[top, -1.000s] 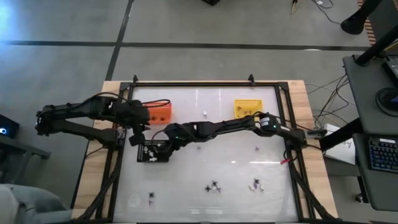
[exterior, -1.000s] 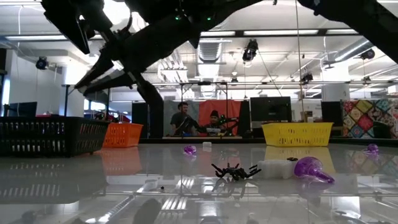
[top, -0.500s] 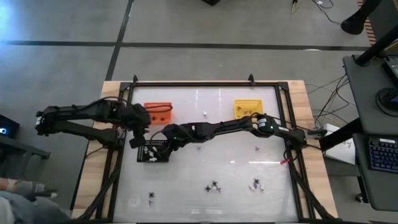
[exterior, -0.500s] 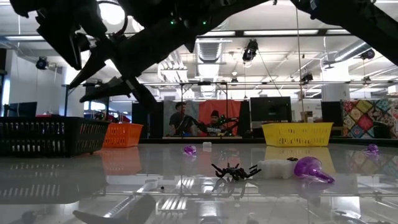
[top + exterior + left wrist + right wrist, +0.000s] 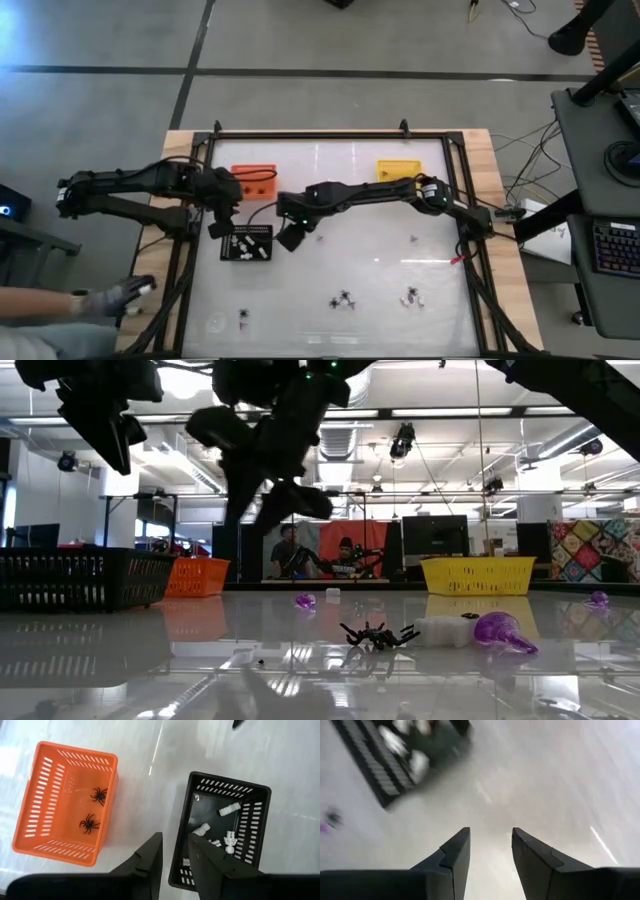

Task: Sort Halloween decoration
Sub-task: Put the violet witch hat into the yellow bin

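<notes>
The black tray (image 5: pixel 247 242) serves as the landmark: a rectangular basket of slotted plastic, its long axis running across the table in the high view. Inside it lie several white trinkets (image 5: pixel 227 810), small, stubby and bone-like, scattered at odd angles; one peg-shaped piece has its long axis slanted toward a corner of the tray, and a skeleton-like one (image 5: pixel 230 840) sits near the slotted wall.

Just beside the black tray, on its far side, stands the orange tray (image 5: pixel 254 180), of the same slotted plastic. It holds two black spiders (image 5: pixel 99 795), legs splayed flat on its floor, one near the other. Well to the right of the black tray, along the far edge, is the yellow tray (image 5: pixel 396 173).

Nearer the front edge, well apart from the black tray, more trinkets lie on the glossy white table (image 5: pixel 380 262): a black spider (image 5: pixel 377 634) with legs spread, a white piece just beside it, and a purple funnel-shaped one (image 5: pixel 499 631) lying on its side with its wide end toward the left in the low view.

The right gripper (image 5: pixel 291 236) hangs just right of the black tray on a long, nearly straight arm, its fingers (image 5: pixel 452 857) spread and holding nothing. The left gripper (image 5: pixel 174 851) hovers over the gap between the orange and black trays, arm bent at the elbow, fingers a narrow gap apart and empty.
</notes>
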